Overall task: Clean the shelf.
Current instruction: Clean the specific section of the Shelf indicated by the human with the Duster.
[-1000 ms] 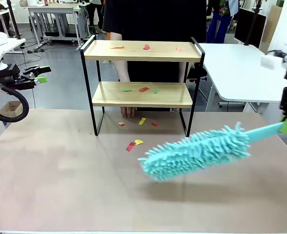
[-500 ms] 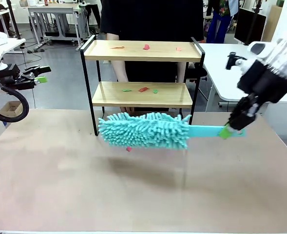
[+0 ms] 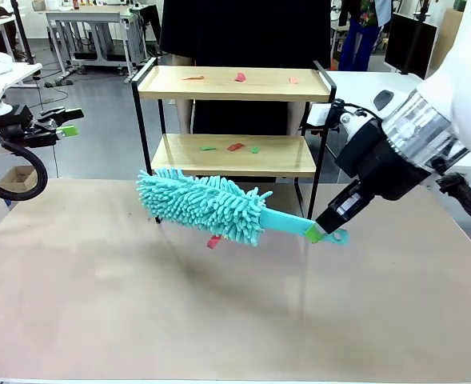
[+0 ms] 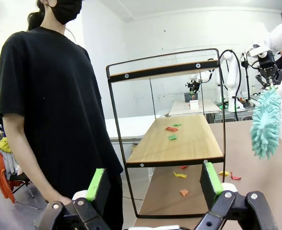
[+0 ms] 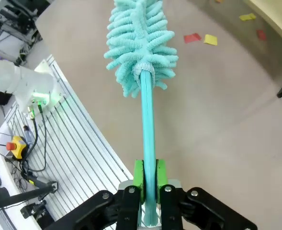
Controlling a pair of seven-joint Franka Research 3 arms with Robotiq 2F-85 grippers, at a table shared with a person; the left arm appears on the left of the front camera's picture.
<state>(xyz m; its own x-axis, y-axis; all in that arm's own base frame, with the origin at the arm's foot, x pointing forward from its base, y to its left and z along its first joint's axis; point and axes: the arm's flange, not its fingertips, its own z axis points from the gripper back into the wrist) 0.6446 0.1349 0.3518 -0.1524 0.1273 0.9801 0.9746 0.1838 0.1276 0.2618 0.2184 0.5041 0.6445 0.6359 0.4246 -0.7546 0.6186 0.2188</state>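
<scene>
Two-tier shelf (image 3: 219, 86), one item: light wooden boards in a thin black frame. It stands at the far middle of the brown table (image 3: 99, 312), just in front of a person (image 3: 251, 32) in a black top at the far side.

Paper scraps (image 3: 240, 77), several: three on the top board, three on the lower board in green and red, and one red piece on the table near the shelf's left front leg. The right wrist view shows more red and yellow pieces on the table beside the shelf.

Duster (image 3: 203, 204), one: turquoise, fluffy head with a flat plastic handle. The head hangs over the table in front of the shelf's lower left part. Whether it touches the frame cannot be told. The handle slopes down to the right.

Right gripper (image 3: 319, 232): reaches in from the right, with its jaws clamped on the end of the duster handle between the green pads.

Left gripper (image 3: 69, 122): at the far left, raised off the table and well apart from the shelf. Its jaws are spread wide with nothing between them.
</scene>
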